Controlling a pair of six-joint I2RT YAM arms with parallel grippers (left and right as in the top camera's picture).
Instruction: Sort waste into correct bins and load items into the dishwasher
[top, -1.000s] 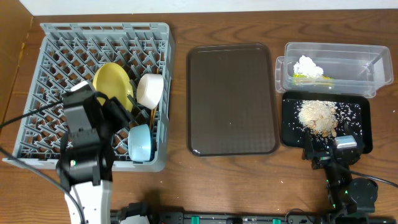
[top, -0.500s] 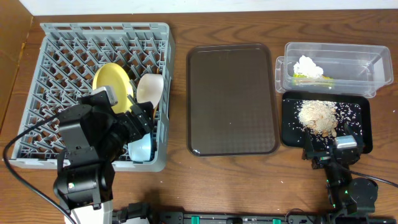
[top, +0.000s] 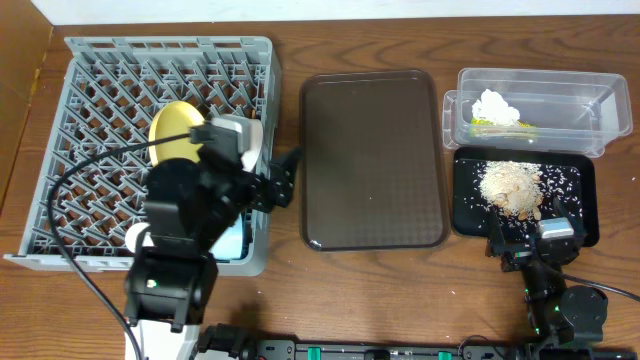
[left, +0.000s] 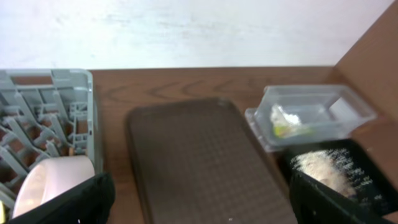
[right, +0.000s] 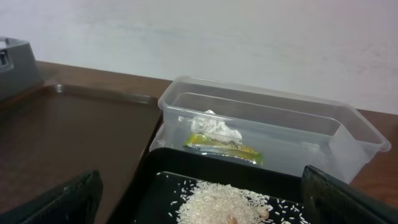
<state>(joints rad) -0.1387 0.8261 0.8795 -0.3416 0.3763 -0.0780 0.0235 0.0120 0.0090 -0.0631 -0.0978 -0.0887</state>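
Saw left end effector (top: 285, 178) spread wide, empty, over desk (top: 290, 270) just right of large square grey plastic dish rack (top: 100, 80). Spotted round pale-yellow plate (top: 172, 125) and light-blue bowl (top: 232, 240) in it. Found right end effector (right: 199, 193) also apart, empty, by shallow black rectangular tray (top: 582, 215) of beige rice grains (top: 510, 185). Noted crumpled white tissue (top: 495, 106) and green-and-orange wrapper (top: 508, 128) in clear plastic rectangular tub (top: 580, 105).
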